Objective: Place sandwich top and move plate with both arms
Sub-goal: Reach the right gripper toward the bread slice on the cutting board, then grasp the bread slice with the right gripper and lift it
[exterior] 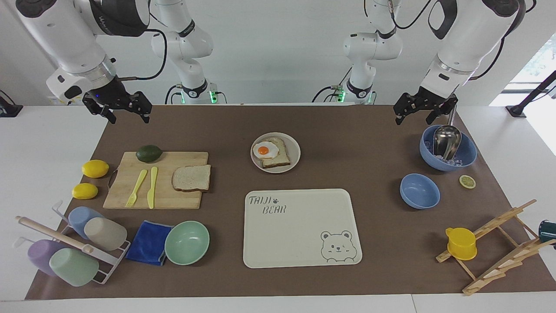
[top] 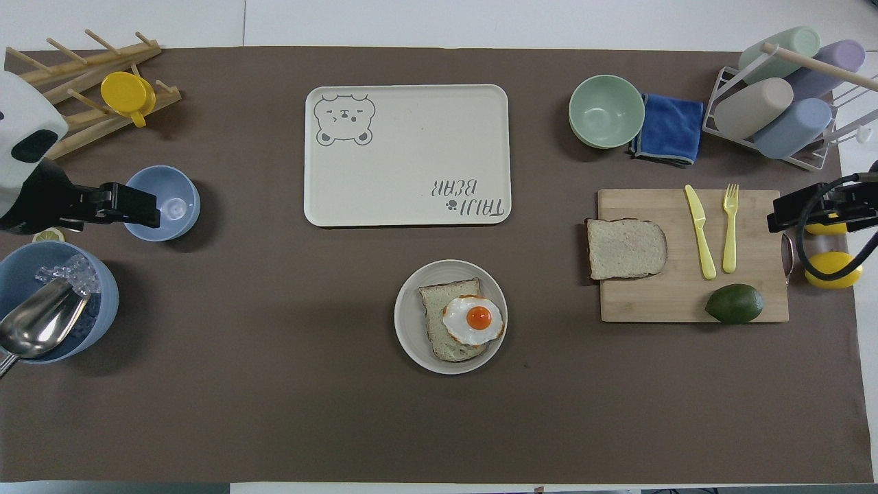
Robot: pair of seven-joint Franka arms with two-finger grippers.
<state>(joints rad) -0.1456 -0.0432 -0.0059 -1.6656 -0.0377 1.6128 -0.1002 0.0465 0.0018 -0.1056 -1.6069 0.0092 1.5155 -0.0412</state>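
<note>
Sandwich top (exterior: 191,178) flat on cutting board (exterior: 130,165) – plate (exterior: 295,150) holds egg slice (exterior: 271,152). Left pincer (exterior: 423,114) and right pincer (exterior: 126,112) both raised, fingers apart, waiting.

We record a matt brown paper-like mat (exterior: 369,243) over the white table. The cutting board (exterior: 165,198) and the peg rack (exterior: 499,248) show bare wood grain. The scoop (exterior: 447,140) is polished metal, glossy. The blue cloth (exterior: 150,242) looks soft, napped. The plate (exterior: 294,153) and bear tray (exterior: 299,248) appear smooth, matt. The sandwich top (exterior: 191,178) looks porous, rough-crusted. The knife (exterior: 152,187) and fork (exterior: 137,188) look like smooth plastic.
</note>
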